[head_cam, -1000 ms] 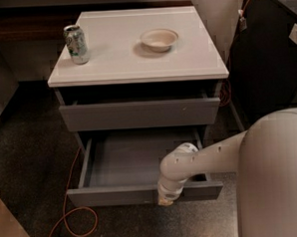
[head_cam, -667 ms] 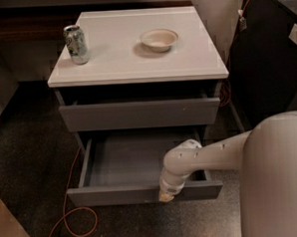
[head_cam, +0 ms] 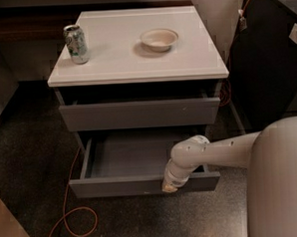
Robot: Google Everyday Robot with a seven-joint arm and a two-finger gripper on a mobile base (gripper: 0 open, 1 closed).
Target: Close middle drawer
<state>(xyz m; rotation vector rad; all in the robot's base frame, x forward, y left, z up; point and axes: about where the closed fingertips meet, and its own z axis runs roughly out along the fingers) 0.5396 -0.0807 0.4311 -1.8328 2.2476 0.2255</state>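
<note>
Gripper (head_cam: 170, 187) low, at the front panel of the middle drawer (head_cam: 117, 186), right of its centre; whether it is spread or pinched cannot be told. Drawer stands out, its interior just behind gripper. Farther up: bowl (head_cam: 159, 39); can (head_cam: 76, 43) far left.

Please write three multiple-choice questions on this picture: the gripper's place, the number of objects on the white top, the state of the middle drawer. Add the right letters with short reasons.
1. Where is the gripper?
A) high in the air
B) at the front panel of the middle drawer
C) down on the floor

2. How many objects stand on the white top?
A) one
B) four
C) two

3. The middle drawer is:
A) pulled far out
B) fully shut
C) lifted out entirely

Answers: 1 B, it is at the panel's right part. 2 C, a can and a bowl. 3 A, its grey inside shows.
</note>
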